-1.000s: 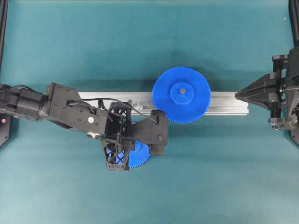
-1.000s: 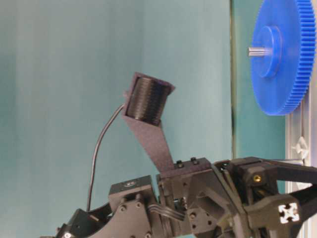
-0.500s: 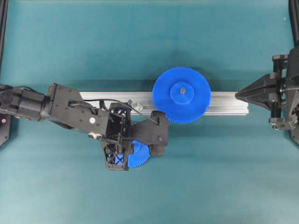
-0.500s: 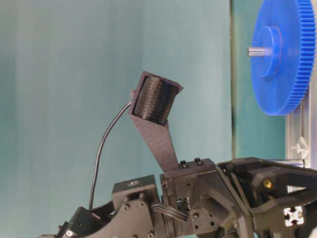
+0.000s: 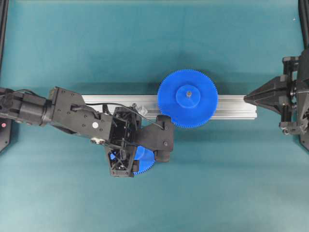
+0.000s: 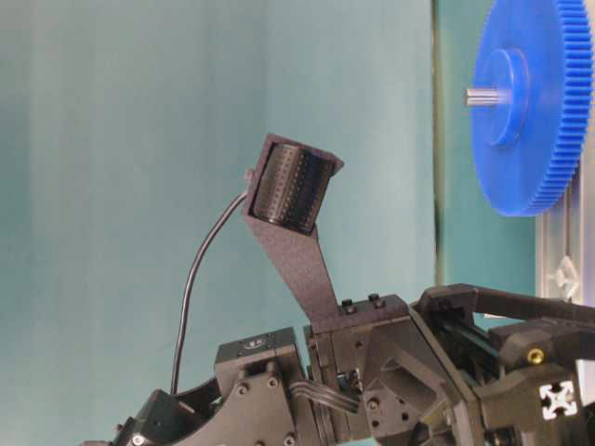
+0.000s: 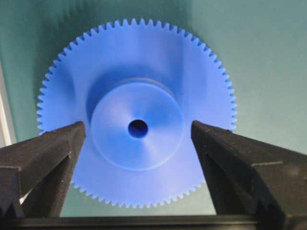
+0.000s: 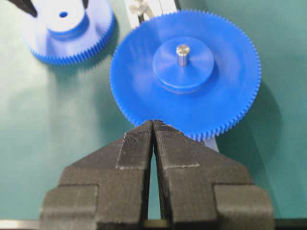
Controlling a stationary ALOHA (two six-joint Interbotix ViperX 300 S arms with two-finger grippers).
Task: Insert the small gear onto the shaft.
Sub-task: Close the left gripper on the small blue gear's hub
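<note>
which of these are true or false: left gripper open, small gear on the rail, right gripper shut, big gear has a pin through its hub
1. The left gripper is open around the small blue plastic toothed gear: true.
2. That small gear sits on the silver aluminium rail: false, it lies flat on the teal mat.
3. The right gripper is shut and empty: true.
4. The wider blue gear has an empty hub: false, a metal pin stands in it.

The wider gear [image 5: 188, 98] is seated on the rail [image 5: 231, 106] — the small gear [image 5: 144, 159] is laid on the table [image 5: 217, 183] at its seven o'clock, apart.
</note>
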